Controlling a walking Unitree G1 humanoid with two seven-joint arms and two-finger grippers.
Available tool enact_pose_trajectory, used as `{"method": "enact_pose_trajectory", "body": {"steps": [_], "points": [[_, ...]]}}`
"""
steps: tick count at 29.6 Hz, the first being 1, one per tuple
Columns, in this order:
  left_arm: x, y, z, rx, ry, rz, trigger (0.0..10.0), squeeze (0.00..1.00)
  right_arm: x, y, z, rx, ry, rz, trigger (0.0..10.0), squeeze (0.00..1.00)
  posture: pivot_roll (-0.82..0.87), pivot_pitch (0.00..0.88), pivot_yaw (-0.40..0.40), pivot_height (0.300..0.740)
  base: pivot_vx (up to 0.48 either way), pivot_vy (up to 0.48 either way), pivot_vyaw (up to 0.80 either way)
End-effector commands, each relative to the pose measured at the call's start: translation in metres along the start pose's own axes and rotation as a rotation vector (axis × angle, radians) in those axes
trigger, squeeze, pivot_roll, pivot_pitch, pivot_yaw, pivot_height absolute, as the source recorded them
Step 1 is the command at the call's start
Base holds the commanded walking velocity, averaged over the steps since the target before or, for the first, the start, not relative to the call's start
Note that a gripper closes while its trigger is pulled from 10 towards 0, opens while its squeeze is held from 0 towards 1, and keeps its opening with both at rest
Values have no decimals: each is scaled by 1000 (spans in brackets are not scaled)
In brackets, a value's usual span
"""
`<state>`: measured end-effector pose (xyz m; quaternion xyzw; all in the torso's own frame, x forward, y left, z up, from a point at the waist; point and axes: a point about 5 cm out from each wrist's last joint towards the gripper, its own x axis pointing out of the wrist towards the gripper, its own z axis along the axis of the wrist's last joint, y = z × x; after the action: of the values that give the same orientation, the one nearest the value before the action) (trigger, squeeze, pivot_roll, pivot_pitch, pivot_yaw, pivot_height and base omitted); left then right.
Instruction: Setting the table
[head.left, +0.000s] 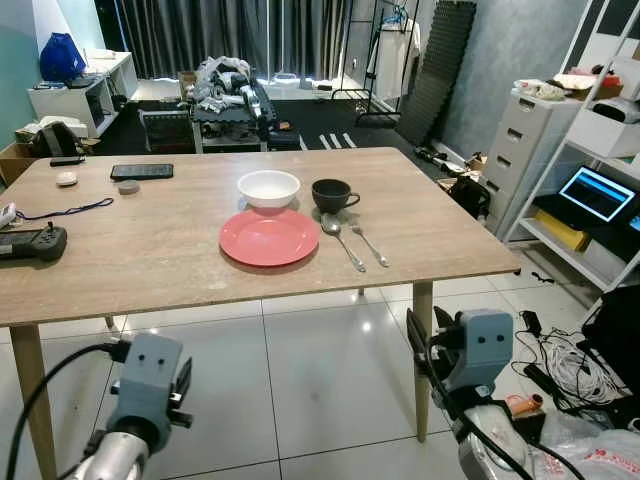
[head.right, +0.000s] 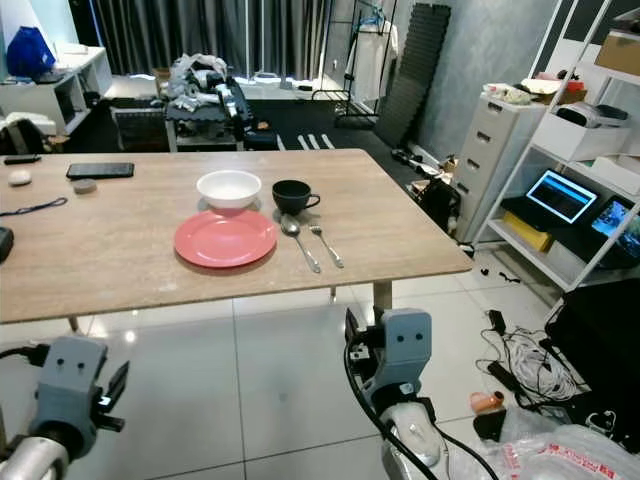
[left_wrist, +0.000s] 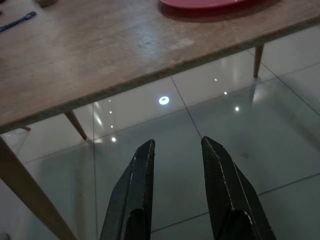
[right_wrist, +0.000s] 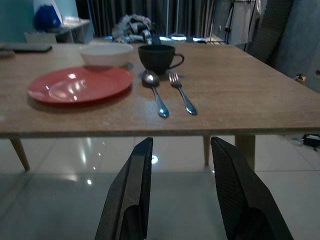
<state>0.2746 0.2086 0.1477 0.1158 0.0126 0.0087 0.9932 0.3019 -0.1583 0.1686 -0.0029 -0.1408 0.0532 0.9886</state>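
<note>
place setting: red plate near the table's front edge, white bowl just behind it, touching or nearly so; black cup beside the bowl; spoon and fork lie side by side just right of the plate.
step in hand: the setting looks laid out, so this reads as a standoff, either checking or about to adjust.
doing it well: come in above the table edge, not under it; for the cutlery, close low on the handle and keep clear of the plate rim and cup.
left gripper: low, in front of the table, above the level of its top and over the floor tiles; jaws released, nothing between them.
right gripper: low before the table edge, aimed level at the spoon and fork; jaws apart and empty.
elsewhere: phone and controller lie on the table's left part, well apart from the setting.
</note>
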Motion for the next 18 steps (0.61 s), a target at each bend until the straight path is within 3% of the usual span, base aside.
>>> {"method": "enact_pose_trajectory", "body": {"steps": [1,4,7,14,18], "points": [[-1,2,0,7,9,0,10000,0,-3,-3,-7,-12,37,-8,10000,0,43,113,42,740,0,0,0],[3,7,6,-44,6,39,10000,0,-5,-11,-13,-39,70,-28,10000,0,45,113,42,740,0,0,0],[6,8,11,-44,5,53,10000,0,-5,-20,-15,43,93,-84,10000,0,43,112,44,740,0,0,0],[10,-8,17,32,-30,14,10000,0,-4,-23,-16,150,104,-131,10000,0,30,114,47,740,0,0,0],[10,-19,18,33,-36,-15,10000,0,-4,-21,-16,178,101,-130,10000,0,28,114,48,740,0,0,0]]}}
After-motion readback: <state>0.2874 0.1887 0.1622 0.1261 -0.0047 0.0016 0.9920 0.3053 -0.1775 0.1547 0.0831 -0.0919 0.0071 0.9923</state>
